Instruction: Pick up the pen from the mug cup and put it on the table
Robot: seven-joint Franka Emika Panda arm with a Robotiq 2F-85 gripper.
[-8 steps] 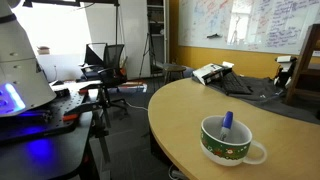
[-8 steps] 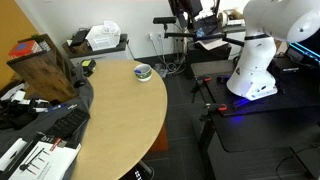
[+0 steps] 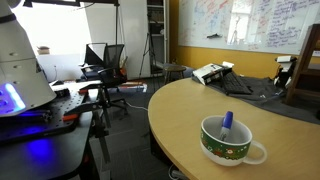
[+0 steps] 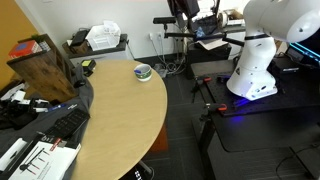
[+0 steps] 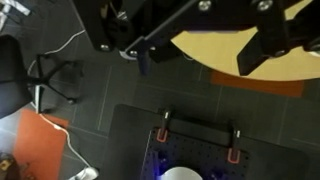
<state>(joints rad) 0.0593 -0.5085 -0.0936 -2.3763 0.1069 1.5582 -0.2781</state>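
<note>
as it stood before, pen unmoved in mug cup, gripper spread wide

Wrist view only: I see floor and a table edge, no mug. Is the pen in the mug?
Observer: Yes. The pen leans inside the mug cup, capped tip up.
Operator: Where on the table?
Observer: Close to the curved edge of the table, on the side facing the robot's white base.
Operator: Handle?
Observer: The white handle sticks out to the right in an exterior view, and the pen is not against it.
</note>
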